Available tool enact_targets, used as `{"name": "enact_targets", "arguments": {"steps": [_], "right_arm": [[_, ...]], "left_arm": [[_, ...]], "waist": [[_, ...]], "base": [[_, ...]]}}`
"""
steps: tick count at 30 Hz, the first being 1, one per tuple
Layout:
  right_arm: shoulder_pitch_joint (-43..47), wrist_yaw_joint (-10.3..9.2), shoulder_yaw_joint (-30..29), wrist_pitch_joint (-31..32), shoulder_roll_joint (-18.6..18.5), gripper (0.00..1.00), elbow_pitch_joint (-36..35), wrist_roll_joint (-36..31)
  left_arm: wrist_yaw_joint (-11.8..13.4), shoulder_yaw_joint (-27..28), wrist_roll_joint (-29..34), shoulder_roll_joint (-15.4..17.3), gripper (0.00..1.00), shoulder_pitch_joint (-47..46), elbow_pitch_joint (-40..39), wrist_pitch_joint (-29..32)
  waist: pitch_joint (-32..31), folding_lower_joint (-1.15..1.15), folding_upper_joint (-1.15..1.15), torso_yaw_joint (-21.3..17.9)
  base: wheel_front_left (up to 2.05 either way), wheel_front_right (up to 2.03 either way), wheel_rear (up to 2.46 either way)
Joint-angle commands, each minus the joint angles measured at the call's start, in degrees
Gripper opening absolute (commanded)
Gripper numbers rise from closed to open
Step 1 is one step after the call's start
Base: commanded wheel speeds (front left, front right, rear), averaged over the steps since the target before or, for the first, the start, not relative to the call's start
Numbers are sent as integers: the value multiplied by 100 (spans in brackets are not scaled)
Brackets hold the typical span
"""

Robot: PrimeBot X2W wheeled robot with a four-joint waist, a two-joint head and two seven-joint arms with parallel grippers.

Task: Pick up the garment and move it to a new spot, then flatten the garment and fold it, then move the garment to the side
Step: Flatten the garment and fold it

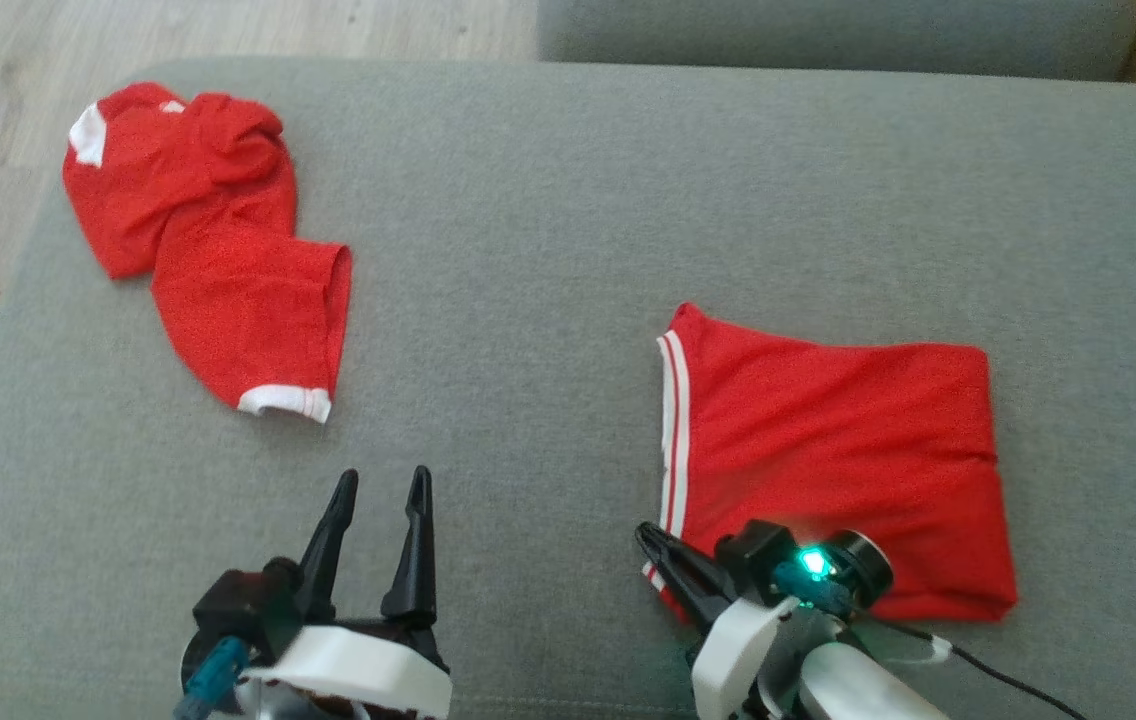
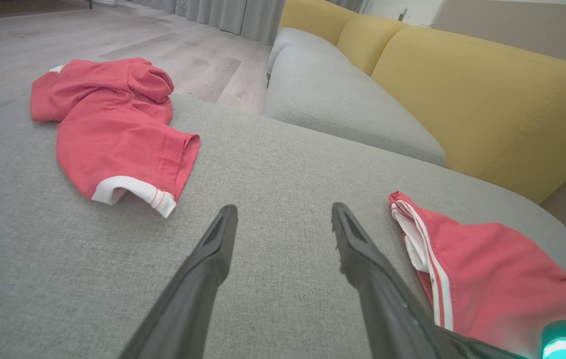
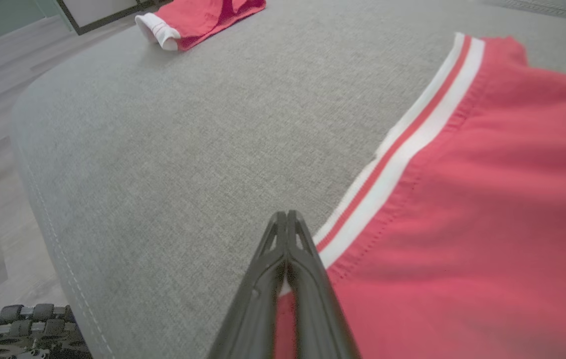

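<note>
**Grey seat cushion (image 1: 548,250), head view, read left to right.**

- **Far left corner:** a crumpled garment (image 1: 208,260), red with white cuffs, lies in a heap with nothing touching it.
- **Near edge, left of middle:** the left gripper (image 1: 384,478) hovers over bare cushion. Its fingers are spread wide, hold nothing, and point toward the far edge.
- **Near edge, right of middle:** the right gripper (image 1: 650,540) has its fingers pressed together above the near left corner of the folded garment (image 1: 828,450). In the right wrist view, red and white cloth lies below the fingers at the striped band (image 3: 412,149), so that corner is not pinched.
- **Right half:** the folded garment lies flat as a red rectangle, well apart from the crumpled one.

**Orientation.** The long axis runs left to right across the cushion, with the right end slightly closer to the near edge. The striped band forms the left edge and faces the cushion's middle. The plain end faces the cushion's right edge.

**Handling (judged).** The cloth looks thin, light and limp.
- Lifted by one corner, it would likely sag and open its layers.
- Dragged over the coarse weave, the bottom layer could rumple.
- The striped band looks the firmest place to grip, with every layer caught together.
- A second hold on the other near corner would keep the fold square.
</note>
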Motion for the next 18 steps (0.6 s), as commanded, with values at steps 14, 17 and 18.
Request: {"name": "enact_targets", "arguments": {"steps": [14, 17, 18], "right_arm": [[1029, -4, -2126, -600, -248, 100, -1920, -200], [1407, -4, -2843, -624, -324, 100, -2326, -283], [1528, -4, -3049, -630, -328, 100, -2405, -293]], "left_arm": [[-290, 701, 493, -32, 100, 113, 225, -70], [-359, 873, 593, -32, 100, 184, 315, -70], [-382, 926, 619, -32, 100, 207, 334, -70]], "waist": [[-737, 0, 0, -664], [-804, 0, 0, -720], [-825, 0, 0, -730]], "base": [[0, 0, 0], [0, 0, 0], [0, 0, 0]]}}
